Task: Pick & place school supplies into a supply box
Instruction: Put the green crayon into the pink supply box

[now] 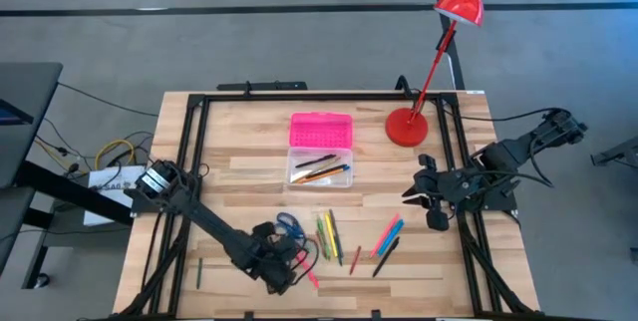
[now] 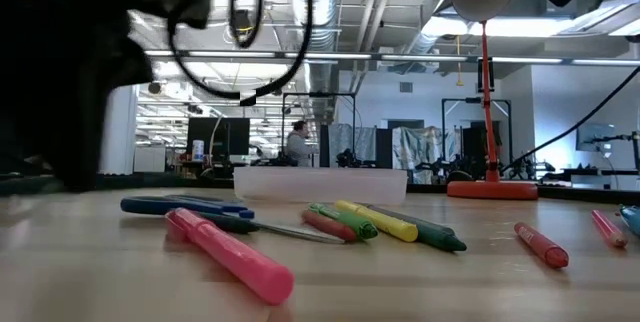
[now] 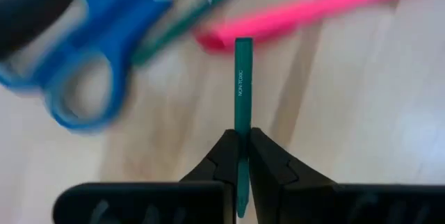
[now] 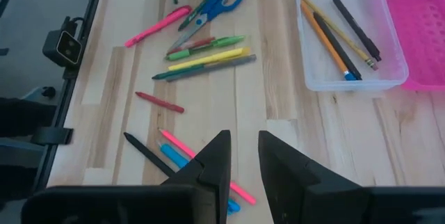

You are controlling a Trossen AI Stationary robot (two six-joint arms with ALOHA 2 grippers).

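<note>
Left claw (image 3: pixel 242 156) low over desk (image 1: pixel 249 176) near scissors (image 1: pixel 288 225), clamped on thin green pencil (image 3: pixel 242 92). Narrow grip: risk of pivot or slip during carry to supply box (image 1: pixel 320 147). Right claw (image 4: pixel 243 158) parked right, slightly parted, empty.

Supply box (image 1: pixel 320 162): upper middle of the high view, lid half toward the frame's top, a few pens (image 1: pixel 321 172) in the lower half.
Lamp base (image 1: pixel 407 127): right of the box.
Scissors (image 1: pixel 288 225): below the box, left of centre.
Marker cluster (image 1: pixel 330 235): just right of the scissors.
Second pen group (image 1: pixel 387 240): further right.
Left gripper (image 1: pixel 289 267): lower centre-left, below the scissors.
Right gripper (image 1: pixel 420 190): right of centre.
</note>
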